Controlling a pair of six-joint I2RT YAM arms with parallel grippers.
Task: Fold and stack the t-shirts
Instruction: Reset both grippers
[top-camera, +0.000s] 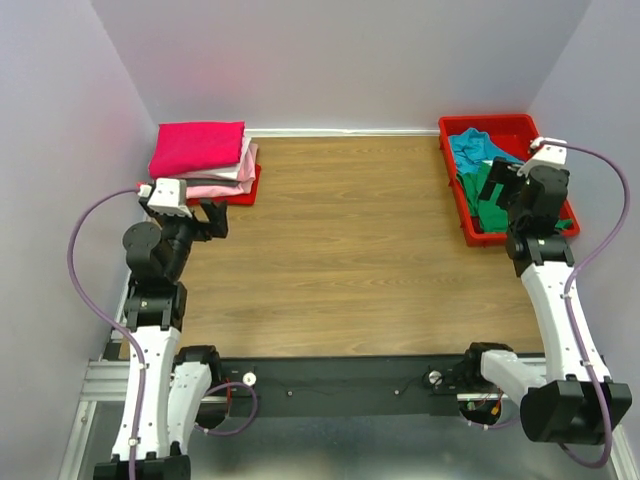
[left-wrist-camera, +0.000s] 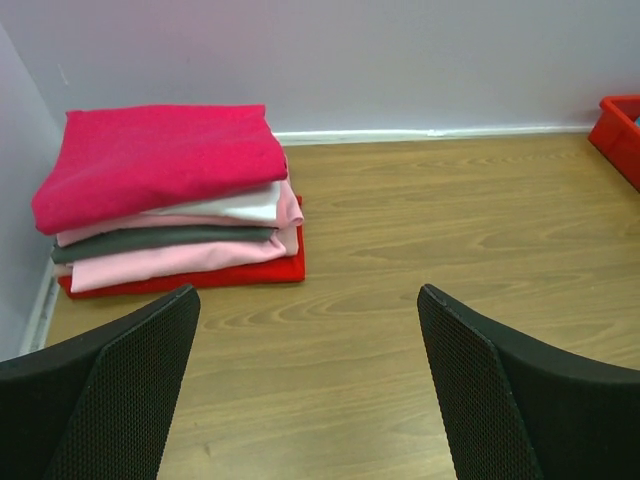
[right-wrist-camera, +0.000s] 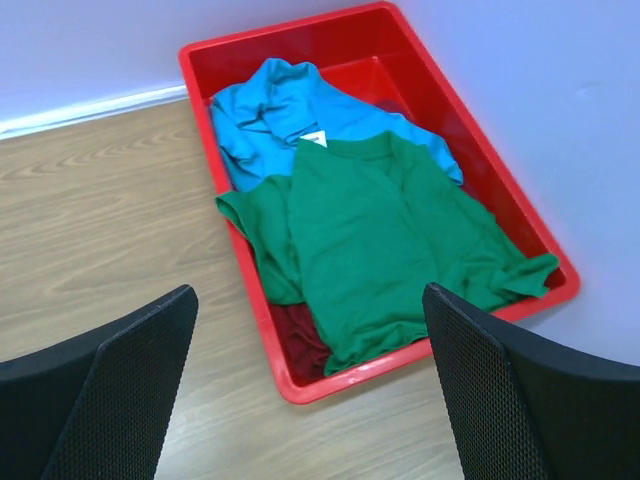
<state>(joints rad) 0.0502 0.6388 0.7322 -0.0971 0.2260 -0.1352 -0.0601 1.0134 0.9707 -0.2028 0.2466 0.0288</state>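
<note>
Green t-shirt (right-wrist-camera: 390, 240) lay topmost in the red tray (right-wrist-camera: 297, 388); the left end effector (left-wrist-camera: 308, 300) and right end effector (right-wrist-camera: 310, 300) both gaped wide, empty, so grasping it seemed next.

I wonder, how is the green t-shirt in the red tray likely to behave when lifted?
The green t-shirt lies limp and creased, so it will probably droop from the pinch. It overlaps the teal shirt, so it might drag that along.
</note>
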